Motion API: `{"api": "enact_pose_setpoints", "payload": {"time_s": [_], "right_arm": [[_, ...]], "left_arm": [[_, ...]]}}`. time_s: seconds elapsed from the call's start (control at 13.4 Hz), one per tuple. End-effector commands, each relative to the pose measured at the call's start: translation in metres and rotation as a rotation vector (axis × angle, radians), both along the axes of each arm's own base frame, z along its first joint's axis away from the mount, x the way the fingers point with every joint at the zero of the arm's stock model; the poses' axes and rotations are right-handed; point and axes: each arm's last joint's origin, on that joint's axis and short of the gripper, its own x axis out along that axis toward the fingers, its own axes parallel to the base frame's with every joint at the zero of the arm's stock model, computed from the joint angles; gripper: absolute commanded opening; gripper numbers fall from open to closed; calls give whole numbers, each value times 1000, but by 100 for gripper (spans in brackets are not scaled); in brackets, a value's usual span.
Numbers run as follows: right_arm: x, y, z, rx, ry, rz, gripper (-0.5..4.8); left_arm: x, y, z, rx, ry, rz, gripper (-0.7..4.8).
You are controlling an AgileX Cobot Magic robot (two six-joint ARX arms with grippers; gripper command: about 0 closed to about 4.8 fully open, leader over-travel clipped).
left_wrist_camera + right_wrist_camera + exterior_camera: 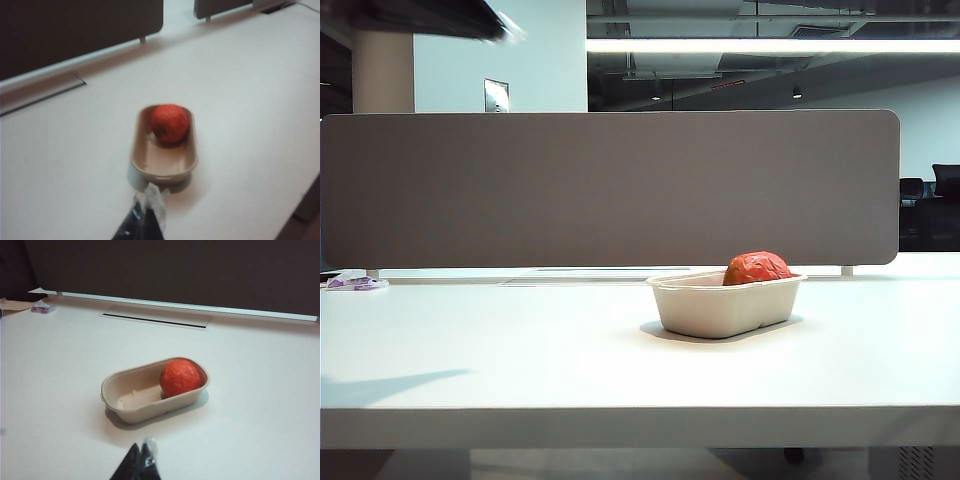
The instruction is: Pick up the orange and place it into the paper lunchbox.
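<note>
- The left tool point(146, 215) hangs above the white counter point(520, 350), its dark tips pressed together with nothing between them, well away from the paper lunchbox point(162, 172).
- The right tool point(141, 462) also hangs over the counter with its tips brought to a narrow point, gripping nothing, a little way off from the long side of the lunchbox.
- From the room-side camera only the left tool shows, a blurred dark shape point(440, 20) that cuts across the upper left corner.
- The paper lunchbox point(725, 303) stands flat on the counter, to the right of its middle, casting a soft shadow around its foot.
- The orange point(757, 268) lies inside the lunchbox at the end away from the left tool, its crinkled red-orange top rising above the rim; the rest of the tray floor is bare.
- Farther back, a slim slot point(155, 320) runs along the counter.
- At the far left edge lies a small purple-and-white wrapper point(355, 283).
- Behind everything stands a long grey partition screen point(610, 185) on short feet.
</note>
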Motion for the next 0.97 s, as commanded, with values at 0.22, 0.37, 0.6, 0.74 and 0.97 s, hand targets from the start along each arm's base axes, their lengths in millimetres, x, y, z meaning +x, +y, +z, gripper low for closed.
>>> {"api": "enact_pose_setpoints", "payload": {"time_s": [0.22, 0.37, 0.6, 0.74, 0.97], "right_arm": [[-5, -4, 1, 23, -22, 1, 0], [-5, -4, 1, 17, -15, -1, 0], [-5, -4, 1, 17, -15, -1, 0], [-5, -4, 1, 17, -15, -1, 0], [-5, -4, 0, 17, -15, -1, 0]], "left_arm": [[-77, 67, -54, -134, -173, 379, -6], [-56, 84, -94, -142, -223, 503, -6], [-54, 95, -96, -122, -211, 624, -6], [-51, 101, -110, -86, -149, 688, -5], [-49, 101, -123, -61, -94, 689, -5]]}}
